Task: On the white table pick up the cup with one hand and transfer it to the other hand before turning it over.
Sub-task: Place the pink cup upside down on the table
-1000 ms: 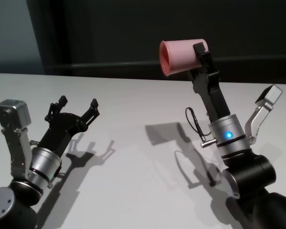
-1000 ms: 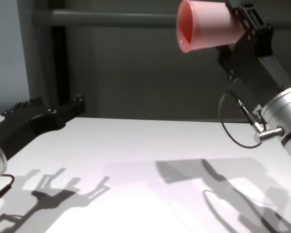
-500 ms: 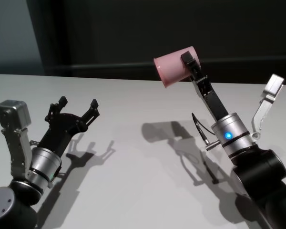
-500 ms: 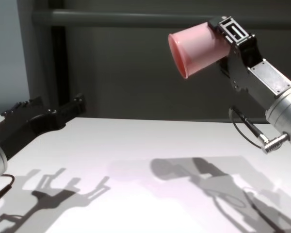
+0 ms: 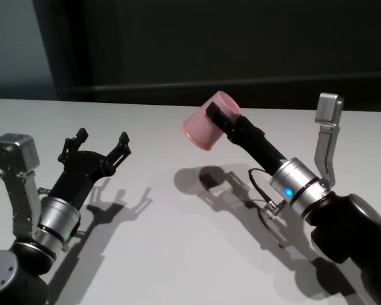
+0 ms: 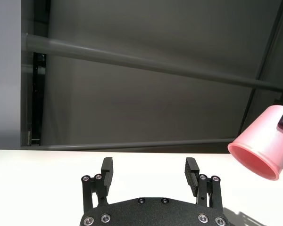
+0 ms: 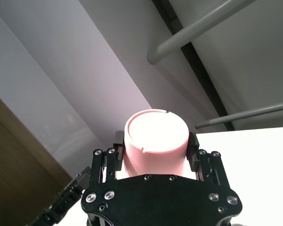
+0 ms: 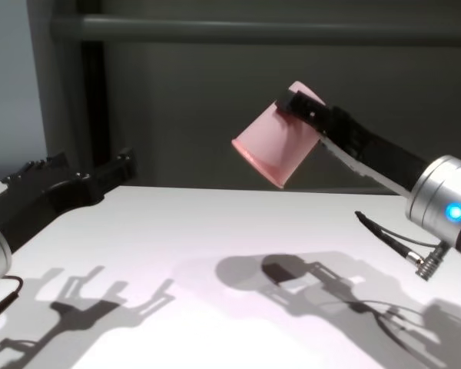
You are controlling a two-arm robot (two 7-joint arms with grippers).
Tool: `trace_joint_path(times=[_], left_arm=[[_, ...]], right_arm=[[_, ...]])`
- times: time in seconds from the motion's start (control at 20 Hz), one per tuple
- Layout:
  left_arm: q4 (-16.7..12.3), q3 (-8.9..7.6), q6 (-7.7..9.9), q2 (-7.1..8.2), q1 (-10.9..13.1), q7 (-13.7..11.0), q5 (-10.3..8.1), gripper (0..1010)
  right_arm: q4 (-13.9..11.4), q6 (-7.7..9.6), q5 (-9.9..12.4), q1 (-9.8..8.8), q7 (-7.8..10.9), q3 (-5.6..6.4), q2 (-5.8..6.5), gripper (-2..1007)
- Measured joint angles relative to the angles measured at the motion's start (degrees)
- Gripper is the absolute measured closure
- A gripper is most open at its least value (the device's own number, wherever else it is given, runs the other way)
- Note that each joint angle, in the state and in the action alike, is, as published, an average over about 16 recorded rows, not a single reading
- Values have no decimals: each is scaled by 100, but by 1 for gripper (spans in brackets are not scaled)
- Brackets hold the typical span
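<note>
A pink cup hangs in the air above the white table, tilted with its mouth down and to the left. My right gripper is shut on it near its base. The cup shows in the chest view, the left wrist view and the right wrist view, where the fingers clamp its sides. My left gripper is open and empty, low over the table at the left, apart from the cup. It also shows in the chest view and its own wrist view.
A dark wall with a horizontal rail stands behind the table's far edge. The shadows of both arms fall on the tabletop.
My right arm has lowered and swung the cup left and toward me, tipping its mouth from sideways to downward. The left arm has not moved.
</note>
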Motion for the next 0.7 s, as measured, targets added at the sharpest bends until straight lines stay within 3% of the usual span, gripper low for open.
trace_joint_path(times=[0.35, 0.7], left_arm=[[0, 1, 0, 0, -1, 0, -2, 7], [0, 1, 0, 0, -2, 0, -3, 7]], right_arm=[[-38, 148, -1012, 182, -433, -441, 207, 248], [-24, 457, -1750, 358, -720, -778, 323, 248]])
